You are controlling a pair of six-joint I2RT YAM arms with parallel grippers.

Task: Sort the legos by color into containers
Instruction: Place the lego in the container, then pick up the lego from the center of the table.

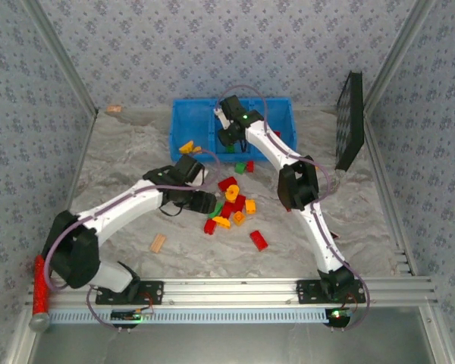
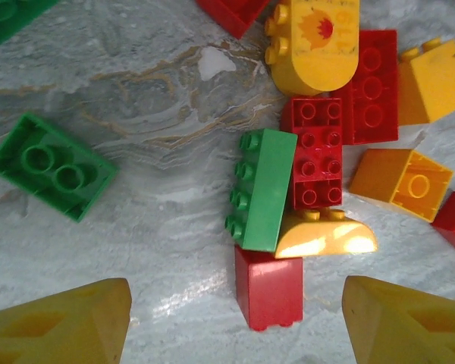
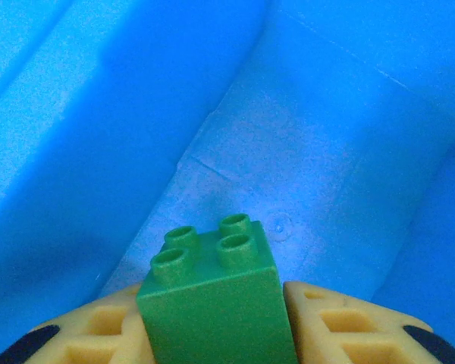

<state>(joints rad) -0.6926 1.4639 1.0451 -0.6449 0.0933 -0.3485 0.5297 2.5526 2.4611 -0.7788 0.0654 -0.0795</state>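
**Now a green brick hangs over the blue bin**

Up at the back of the table (image 1: pixel 121 167), the right gripper (image 1: pixel 231 125) is inside the blue bin (image 1: pixel 186 121), over the middle compartment. Its wrist camera fills in the rest: both pads pinch a green brick (image 3: pixel 212 303) by its flat sides, studs pointing ahead, bare blue floor below.

Meanwhile the left gripper (image 2: pixel 235 303) hovers with jaws spread wide and nothing between them, a red brick (image 2: pixel 269 292) just ahead of the gap. The loose bricks (image 1: pixel 231 201) lie in a cluster mid-table, some touching.

These look light, hard and glossy, so they will likely skate if nudged. Smooth opposite walls are the place to squeeze, not the studs.

Overhead, the pile is coloured blobs. The left wrist view shows which bricks lie tipped on their sides.
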